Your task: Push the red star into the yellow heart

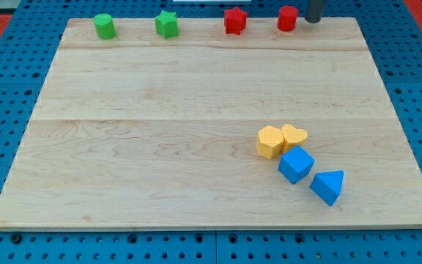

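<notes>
The red star (234,20) sits at the board's top edge, right of centre. The yellow heart (294,136) lies in the lower right part of the board, touching a yellow hexagon (269,141) on its left. My tip (313,20) shows at the view's top, just right of a red cylinder (287,18) and well to the right of the red star. The tip touches no block that I can see.
A green cylinder (105,26) and a green star (166,24) stand along the top edge at left. A blue cube (296,164) and a blue triangle (328,186) lie just below the yellow heart. The wooden board (160,132) rests on a blue pegboard.
</notes>
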You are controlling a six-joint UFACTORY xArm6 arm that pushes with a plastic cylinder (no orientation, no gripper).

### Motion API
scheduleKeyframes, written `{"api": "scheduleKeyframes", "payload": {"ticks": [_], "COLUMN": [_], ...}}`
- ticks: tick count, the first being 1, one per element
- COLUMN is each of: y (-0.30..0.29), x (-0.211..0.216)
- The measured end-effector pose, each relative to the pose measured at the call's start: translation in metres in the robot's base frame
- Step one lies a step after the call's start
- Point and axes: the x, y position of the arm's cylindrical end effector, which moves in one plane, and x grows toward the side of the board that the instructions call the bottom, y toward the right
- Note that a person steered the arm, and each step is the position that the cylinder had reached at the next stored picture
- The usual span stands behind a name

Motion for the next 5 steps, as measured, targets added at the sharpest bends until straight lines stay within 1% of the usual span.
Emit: {"api": "scheduleKeyframes", "payload": {"ticks": [1, 2, 3, 5], "y": [-0.107, -0.192, -0.216, -0.33], "x": [0.0, 0.001, 0.003, 0.003]}}
